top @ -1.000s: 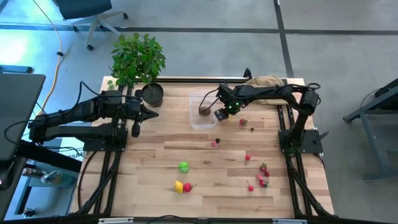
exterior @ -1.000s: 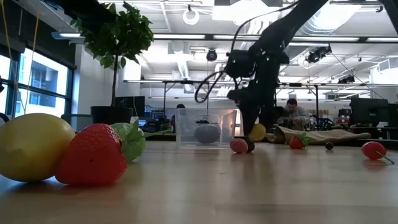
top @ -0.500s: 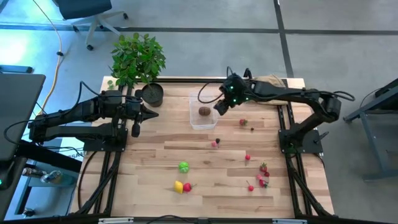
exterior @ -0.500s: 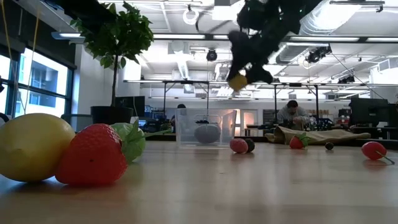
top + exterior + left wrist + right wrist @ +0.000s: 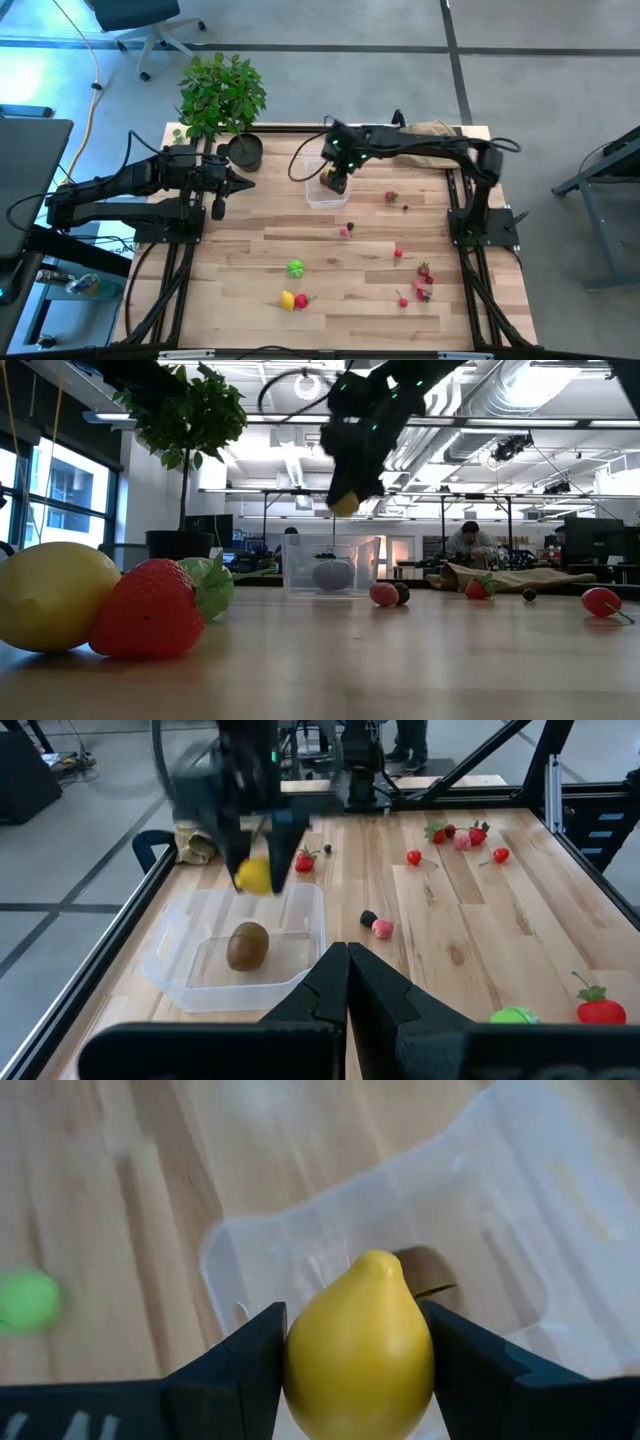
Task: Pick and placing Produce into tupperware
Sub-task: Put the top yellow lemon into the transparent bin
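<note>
The clear tupperware (image 5: 322,188) sits on the wooden table (image 5: 250,260) toward its far edge, just beside the black plant pot (image 5: 245,151). A brown kiwi (image 5: 247,945) lies inside it. Directly above the tub hangs the right gripper (image 5: 336,180), its two fingers clamped on a yellow lemon (image 5: 359,1345), held clear of the tub's rim in the low view. The rest of the produce is scattered across the near half of the table: a green ball (image 5: 295,267), another lemon with a strawberry (image 5: 301,300) touching it, and red berries (image 5: 420,285) to the right. The left gripper (image 5: 232,181) waits on the left side, fingers pressed together, holding nothing.
</note>
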`<state>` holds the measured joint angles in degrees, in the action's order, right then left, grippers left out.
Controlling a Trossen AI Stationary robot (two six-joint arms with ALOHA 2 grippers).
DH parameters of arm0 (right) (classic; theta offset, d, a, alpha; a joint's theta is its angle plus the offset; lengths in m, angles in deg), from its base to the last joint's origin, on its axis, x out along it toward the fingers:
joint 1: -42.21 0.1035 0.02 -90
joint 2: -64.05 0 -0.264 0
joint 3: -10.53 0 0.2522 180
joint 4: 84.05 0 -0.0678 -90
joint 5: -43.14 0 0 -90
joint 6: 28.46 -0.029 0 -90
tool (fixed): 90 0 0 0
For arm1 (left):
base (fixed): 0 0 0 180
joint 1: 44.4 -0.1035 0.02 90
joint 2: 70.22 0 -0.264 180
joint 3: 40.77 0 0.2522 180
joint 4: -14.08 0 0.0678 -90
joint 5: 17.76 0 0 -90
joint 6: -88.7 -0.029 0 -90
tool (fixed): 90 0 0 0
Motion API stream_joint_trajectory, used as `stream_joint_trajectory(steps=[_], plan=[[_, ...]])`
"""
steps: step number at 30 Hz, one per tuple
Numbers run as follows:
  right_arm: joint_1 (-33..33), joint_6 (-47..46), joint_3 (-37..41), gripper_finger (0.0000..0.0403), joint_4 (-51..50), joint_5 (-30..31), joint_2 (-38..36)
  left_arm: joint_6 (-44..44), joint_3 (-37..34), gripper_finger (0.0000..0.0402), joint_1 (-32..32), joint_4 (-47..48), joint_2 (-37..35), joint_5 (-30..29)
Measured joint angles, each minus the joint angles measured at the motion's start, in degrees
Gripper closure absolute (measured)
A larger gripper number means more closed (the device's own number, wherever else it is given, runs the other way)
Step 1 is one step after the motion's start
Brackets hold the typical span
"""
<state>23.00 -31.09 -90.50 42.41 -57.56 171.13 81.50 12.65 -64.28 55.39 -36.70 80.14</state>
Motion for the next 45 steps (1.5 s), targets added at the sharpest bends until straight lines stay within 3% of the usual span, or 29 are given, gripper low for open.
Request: stream_joint_trajectory(steps=[5,13,25,29,45], plan=[[1.11,4.13,-2.95,0.0213,-2.25,0.15,6.31,-0.01,0.0,0.0401,0.0,0.0,0.0,0.0],[3.17,4.58,-2.65,0.0213,-2.81,0.82,9.97,0.0,0.0,0.0401,0.0,0.01,0.0,0.0],[7.24,-3.86,-2.6,0.0213,-0.71,1.24,10.83,0.0,0.0,0.0401,0.0,0.0,0.0,0.0],[7.9,-1.78,-2.6,0.0213,0.34,3.69,10.83,0.0,-0.01,0.0401,0.0,0.0,0.0,0.0],[5.23,1.59,-2.58,0.0213,-0.73,3.69,14.11,0.0,0.0,0.0401,0.0,0.0,0.0,0.0]])
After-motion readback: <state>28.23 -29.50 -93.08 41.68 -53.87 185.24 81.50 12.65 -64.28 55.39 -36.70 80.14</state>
